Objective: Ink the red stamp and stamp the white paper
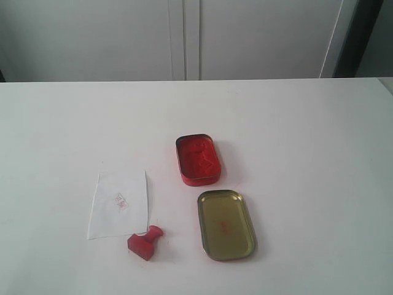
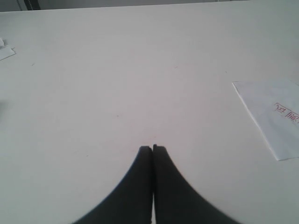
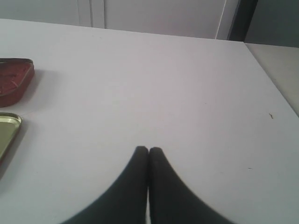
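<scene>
The red stamp (image 1: 145, 242) lies tipped over by a corner of the white paper (image 1: 116, 204), near the gold lid (image 1: 226, 224), so the left end effector (image 2: 152, 148) or right end effector (image 3: 148, 150), both pressed together and empty, could grip it askew and drop it.

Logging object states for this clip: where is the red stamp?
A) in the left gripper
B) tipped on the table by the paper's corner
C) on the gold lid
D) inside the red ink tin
B: the red stamp lies tipped at a corner of the white paper, apart from the ink tin and gold lid; the left gripper is shut on nothing.
</scene>
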